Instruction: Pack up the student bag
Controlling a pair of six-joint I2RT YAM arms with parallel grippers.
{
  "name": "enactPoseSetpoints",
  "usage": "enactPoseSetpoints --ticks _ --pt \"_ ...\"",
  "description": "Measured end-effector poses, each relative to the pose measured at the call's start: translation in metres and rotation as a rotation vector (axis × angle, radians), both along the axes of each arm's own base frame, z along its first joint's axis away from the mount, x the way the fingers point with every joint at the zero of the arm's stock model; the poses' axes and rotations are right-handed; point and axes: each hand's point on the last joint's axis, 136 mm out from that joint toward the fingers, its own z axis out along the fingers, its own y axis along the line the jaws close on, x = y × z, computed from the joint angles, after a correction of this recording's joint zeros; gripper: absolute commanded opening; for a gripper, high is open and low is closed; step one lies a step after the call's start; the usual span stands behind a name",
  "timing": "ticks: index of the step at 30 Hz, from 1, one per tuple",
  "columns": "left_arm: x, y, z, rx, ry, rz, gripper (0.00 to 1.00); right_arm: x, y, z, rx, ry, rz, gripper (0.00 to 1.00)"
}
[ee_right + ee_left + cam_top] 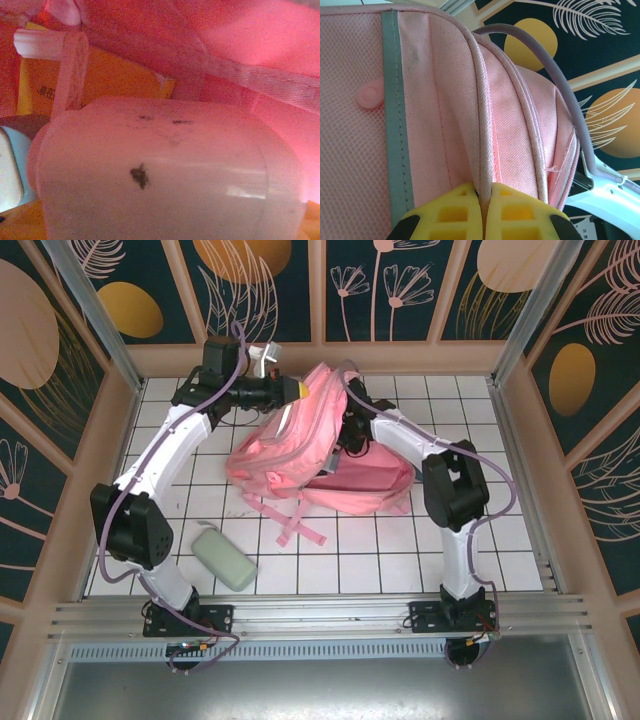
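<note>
Left wrist | left gripper [484, 195] clamps student bag [435, 100] rim, 6 o'clock | right gripper: partly open | risk: rim slips, mouth closes.

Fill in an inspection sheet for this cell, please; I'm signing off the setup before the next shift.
Surface: white tiled table; no spills seen.
Job's things: student bag lies mid-table; inside it are a pale rounded container and an orange book.
Clutter: pale green pouch on the tiles near the left arm's base.
Hands: left hand is shut on a piped edge of the bag; right hand is in the bag's mouth, partly open.
Cables: purple cable runs along each arm.
Surroundings: dark floral panels; metal frame rail at the near edge.
</note>
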Motion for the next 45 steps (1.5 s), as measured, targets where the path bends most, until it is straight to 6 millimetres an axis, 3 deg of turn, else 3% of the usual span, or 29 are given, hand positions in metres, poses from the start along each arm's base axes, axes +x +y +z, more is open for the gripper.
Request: enactPoseSetpoints --ticks 5,11,17,21,30,36,39,42,45 --pt "0.004 0.002 -0.001 0.002 -0.002 0.011 0.00 0.008 0.033 0.006 0.060 -0.019 0.053 0.88" --pt "0.005 0.003 -0.001 0.007 -0.012 0.013 0.00 0.004 0.045 0.009 0.086 -0.038 0.095 0.93" --pt "0.005 0.004 -0.002 0.009 -0.013 0.016 0.00 -0.009 0.032 0.011 0.050 -0.067 0.121 0.95" --pt "0.009 0.009 -0.002 -0.012 -0.014 0.039 0.00 -0.026 0.016 0.025 0.032 -0.123 0.148 0.96" --pt "0.015 0.036 -0.007 -0.042 -0.023 0.145 0.00 -0.065 -0.007 0.100 0.045 -0.384 0.230 0.90" --pt "0.019 0.059 -0.015 -0.044 -0.032 0.233 0.00 -0.091 -0.043 0.110 -0.008 -0.463 0.199 0.88" --pt "0.022 0.070 -0.018 -0.032 -0.046 0.278 0.00 -0.095 -0.072 0.118 -0.047 -0.496 0.122 0.88" --pt "0.023 0.077 -0.022 -0.015 -0.063 0.309 0.00 -0.078 -0.126 0.126 -0.068 -0.506 -0.028 0.87" --pt "0.021 0.080 -0.027 -0.009 -0.084 0.320 0.00 -0.055 -0.199 0.106 -0.107 -0.446 -0.213 0.89"
